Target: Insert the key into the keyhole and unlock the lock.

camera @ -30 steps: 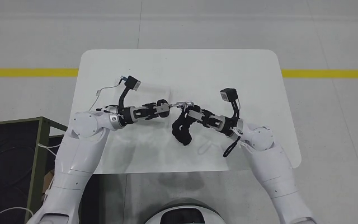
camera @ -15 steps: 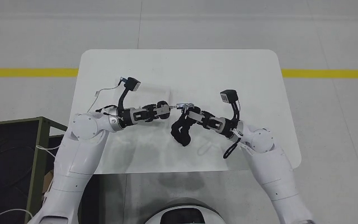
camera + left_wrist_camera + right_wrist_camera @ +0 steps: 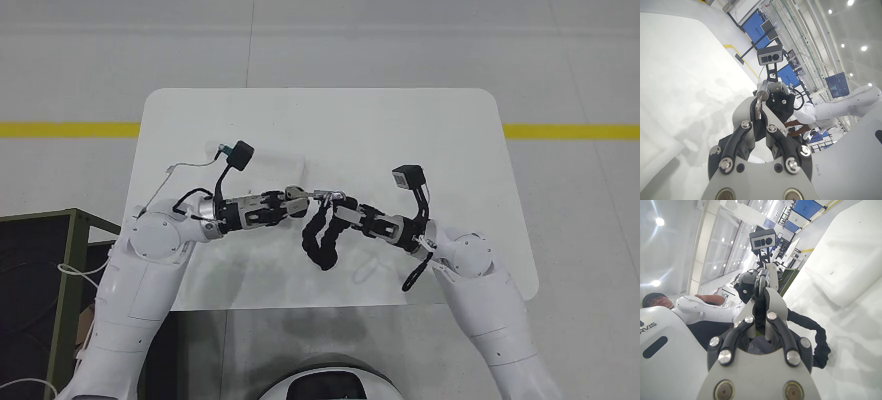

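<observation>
The lock's black cable (image 3: 322, 243) loops nearest. Beyond it, over the mid-counter (image 3: 420, 130), the left gripper (image 3: 758, 104) pinches the key (image 3: 758, 111). The key lies left-right, tip rightward in the lock (image 3: 762, 91), which the right gripper (image 3: 761, 294) clamps.

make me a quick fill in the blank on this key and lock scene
1. The left hand is shut on the ____.
2. The right hand is shut on the lock, whose cable is coloured ____.
3. Both hands meet above the white ____.

Missing words: key; black; table
</observation>
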Robot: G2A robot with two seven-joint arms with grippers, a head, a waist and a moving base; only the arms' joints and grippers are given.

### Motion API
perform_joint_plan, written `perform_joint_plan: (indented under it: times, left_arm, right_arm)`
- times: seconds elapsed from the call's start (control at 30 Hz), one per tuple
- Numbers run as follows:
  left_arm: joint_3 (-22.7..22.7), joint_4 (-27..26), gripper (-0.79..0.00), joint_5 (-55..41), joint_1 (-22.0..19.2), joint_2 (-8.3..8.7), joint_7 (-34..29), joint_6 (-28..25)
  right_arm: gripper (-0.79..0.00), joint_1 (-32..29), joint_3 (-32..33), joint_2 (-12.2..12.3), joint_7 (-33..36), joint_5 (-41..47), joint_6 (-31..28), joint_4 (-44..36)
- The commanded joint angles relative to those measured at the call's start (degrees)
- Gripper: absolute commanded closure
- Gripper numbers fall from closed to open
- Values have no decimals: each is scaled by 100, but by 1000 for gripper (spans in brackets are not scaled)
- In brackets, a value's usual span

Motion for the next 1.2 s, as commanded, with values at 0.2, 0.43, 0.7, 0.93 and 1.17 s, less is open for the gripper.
perform_joint_plan:
  times: [0.2, 0.43, 0.7, 0.93, 1.17]
  left_arm:
    - [76, 22, 0, -200, -21, 14, -161, -20]
    - [-3, 53, -785, -1014, 102, 38, -363, -49]
    - [-344, 460, -785, -1824, 276, 69, -209, 182]
    - [-200, 382, -471, -1520, 253, 60, -146, 303]
    - [-151, 256, -262, -1506, 257, 58, -179, 294]
  right_arm:
    - [0, 29, 11, 34, 142, 152, -16, 52]
    - [0, 87, 148, 65, 301, 872, 104, 249]
    - [0, 159, 123, 92, 593, 1112, 166, 431]
    - [0, 202, -47, 83, 542, 910, 119, 440]
    - [0, 228, -78, 94, 487, 771, 119, 479]
